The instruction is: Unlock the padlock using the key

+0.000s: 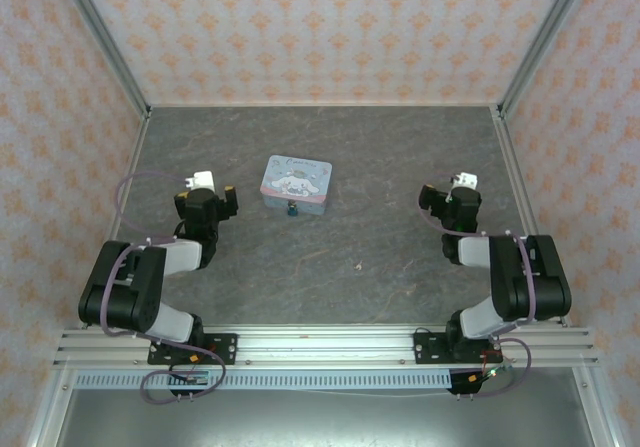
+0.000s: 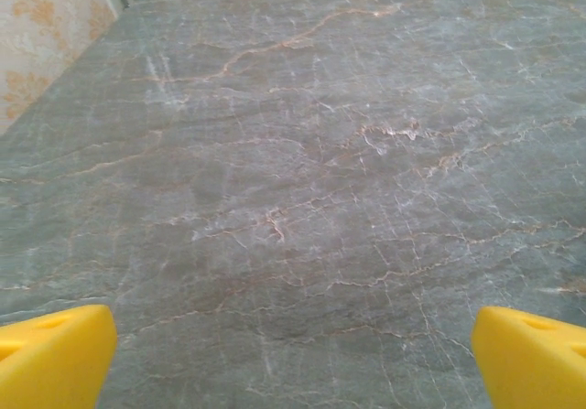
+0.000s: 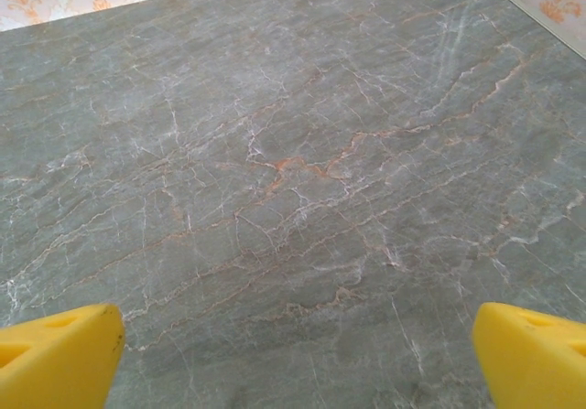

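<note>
Both arms sit folded back near their bases, one left, one right. The left gripper [image 2: 291, 359] and right gripper [image 3: 298, 359] point far, yellow fingers [image 2: 53, 356] spread wide, empty.

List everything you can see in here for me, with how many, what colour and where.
tin: one, pale blue with a cartoon print, mid-table toward the back.
padlock: one, tiny, dark teal, at the tin's near edge.
small speck: one, pale, on the table right of centre; too small to identify.
table: one, dark grey, marbled.
walls: three, pale with an orange pattern, around the table.
rail: one, silver, along the near edge.
left arm: one, black and grey, near left.
right arm: one, black and grey, near right.
left fingers: two, yellow, wide apart over bare table.
right fingers: two, yellow, wide apart over bare table.
</note>
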Robot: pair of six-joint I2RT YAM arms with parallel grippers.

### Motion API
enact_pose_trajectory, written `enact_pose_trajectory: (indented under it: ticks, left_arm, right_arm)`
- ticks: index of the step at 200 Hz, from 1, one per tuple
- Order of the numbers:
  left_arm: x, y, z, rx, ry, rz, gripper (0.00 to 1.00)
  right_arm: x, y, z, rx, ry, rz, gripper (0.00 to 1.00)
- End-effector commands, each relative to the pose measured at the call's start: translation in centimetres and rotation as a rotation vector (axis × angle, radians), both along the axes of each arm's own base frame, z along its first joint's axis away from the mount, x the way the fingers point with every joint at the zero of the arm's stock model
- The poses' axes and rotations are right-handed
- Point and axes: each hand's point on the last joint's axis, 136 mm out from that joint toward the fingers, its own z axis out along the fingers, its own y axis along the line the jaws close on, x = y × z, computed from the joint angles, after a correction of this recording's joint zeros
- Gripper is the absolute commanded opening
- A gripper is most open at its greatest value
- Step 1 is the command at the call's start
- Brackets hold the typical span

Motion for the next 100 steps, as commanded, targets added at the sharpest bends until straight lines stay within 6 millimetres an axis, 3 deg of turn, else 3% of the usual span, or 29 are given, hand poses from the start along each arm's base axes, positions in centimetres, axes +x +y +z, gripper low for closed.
enact_pose_trajectory:
  ticks: [1, 39, 62, 100]
  left_arm:
    - [-0.7, 1.5, 4.8, 0.004, -0.084, 0.081, 1.0]
    - [-3.1, 0.3, 8.9, -0.195, -0.081, 0.078, 1.0]
    - [-4.1, -2.1, 9.0, -0.4, -0.03, 0.029, 1.0]
    - [-5.2, -7.6, 8.0, -0.65, 0.026, -0.104, 1.0]
  right_arm:
    - [0.1, -0.4, 4.0, 0.004, -0.048, -0.016, 0.96]
    - [-2.2, 2.4, 6.8, 0.144, 0.083, 0.036, 0.95]
    - [-4.4, 5.9, 6.2, 0.206, 0.206, 0.113, 0.84]
    - [-9.6, 12.3, 3.0, 0.258, 0.477, 0.219, 0.74]
